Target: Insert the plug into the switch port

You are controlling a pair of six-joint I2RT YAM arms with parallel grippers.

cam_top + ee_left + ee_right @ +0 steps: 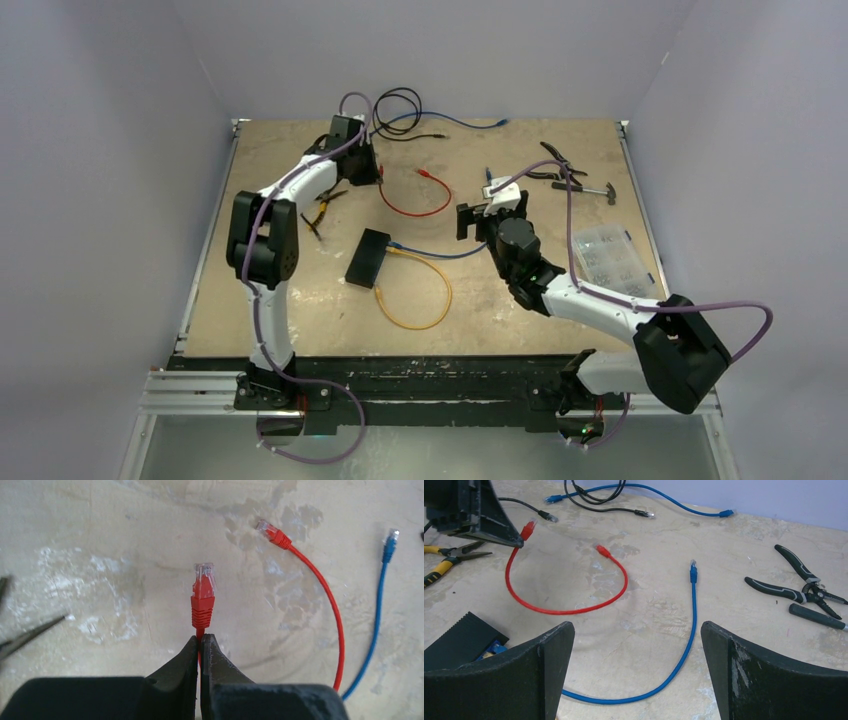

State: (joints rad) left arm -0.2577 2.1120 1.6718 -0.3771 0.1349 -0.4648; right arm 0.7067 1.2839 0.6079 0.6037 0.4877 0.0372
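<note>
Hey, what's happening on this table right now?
The left fingers are shut on the red cable just behind its plug, which isn't at the switch yet. The right fingers hang open above a blue cable, holding nothing.

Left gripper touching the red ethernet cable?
Touching. Left wrist view: the left gripper is pinched shut on the red ethernet cable just behind its clear-tipped plug.
</note>
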